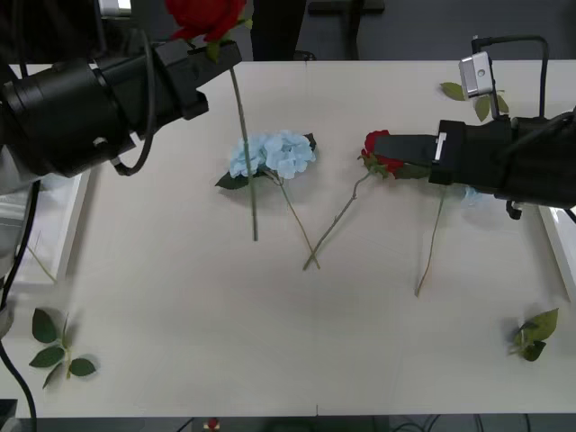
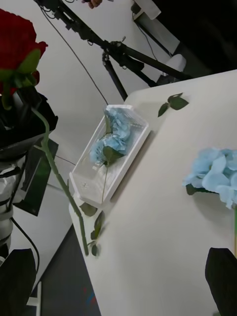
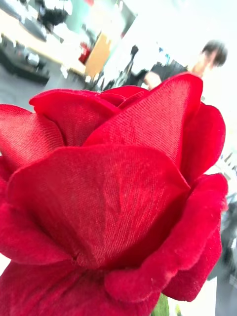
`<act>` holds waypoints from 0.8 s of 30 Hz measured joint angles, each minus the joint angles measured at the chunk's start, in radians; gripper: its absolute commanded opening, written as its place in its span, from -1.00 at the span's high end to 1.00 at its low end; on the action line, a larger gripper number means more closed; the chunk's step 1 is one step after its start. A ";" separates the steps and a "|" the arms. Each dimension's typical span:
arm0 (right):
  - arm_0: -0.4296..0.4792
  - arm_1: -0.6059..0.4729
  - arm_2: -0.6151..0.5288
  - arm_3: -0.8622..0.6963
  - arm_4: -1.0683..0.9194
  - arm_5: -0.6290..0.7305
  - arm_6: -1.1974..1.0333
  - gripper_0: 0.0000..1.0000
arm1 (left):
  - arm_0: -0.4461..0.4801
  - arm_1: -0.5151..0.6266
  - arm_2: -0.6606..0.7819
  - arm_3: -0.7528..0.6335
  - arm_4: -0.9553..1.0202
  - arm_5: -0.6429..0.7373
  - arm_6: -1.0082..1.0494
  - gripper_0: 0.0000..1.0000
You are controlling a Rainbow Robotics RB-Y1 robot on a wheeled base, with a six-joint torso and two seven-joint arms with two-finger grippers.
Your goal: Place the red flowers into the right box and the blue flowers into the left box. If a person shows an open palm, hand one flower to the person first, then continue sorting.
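So the red rose [image 1: 205,15] I'm carrying is way up off the bench [image 1: 297,342], bloom at the far left end, stem [image 1: 243,144] dangling straight down toward the blue hydrangea [image 1: 273,154] lying mid-bench. My left jaws [image 1: 209,49] are clamped on it right under the bloom, and from the left wrist camera it's basically a wall of red petals [image 3: 108,197].

Still on the bench: that hydrangea and another red rose [image 1: 380,153] just to its right, stems crossing near the middle. My right jaws [image 1: 382,144] hover right over that second rose's bloom; they look apart in the right wrist view, one dark finger [image 2: 223,276] at each bottom corner, nothing gripped. There's a bit of pale blue [image 1: 474,195] peeking out under my right arm too, probably another hydrangea.

The slotted left bin [image 2: 129,148] already has blue flowers in it, seen from the right wrist camera. The right tray's rim [image 1: 558,252] just pokes in at the bench's right edge.

My guess: I'm mid-transport with a red one, and it's on the wrong side. It needs to cross over to the right tray, or get passed to my right arm. No open palm that I can make out, so no handover, just keep sorting. The long stem could snag the hydrangea, so I'd stay high.
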 measured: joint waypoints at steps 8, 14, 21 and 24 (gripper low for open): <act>-0.018 0.027 0.091 0.000 0.000 -0.027 -0.016 -1.00 | 0.001 -0.140 -0.088 0.007 -0.098 -0.058 0.000 1.00; -0.037 0.029 0.119 0.000 0.000 -0.026 -0.036 -1.00 | 0.001 -0.183 -0.121 0.048 -0.126 -0.116 0.000 1.00; -0.037 0.052 0.120 0.000 0.000 -0.026 -0.036 -1.00 | 0.001 -0.183 -0.133 0.055 -0.126 -0.119 -0.001 1.00; -0.037 0.054 0.122 0.000 0.000 -0.026 -0.036 -0.74 | 0.001 -0.183 -0.133 0.055 -0.124 -0.119 -0.001 1.00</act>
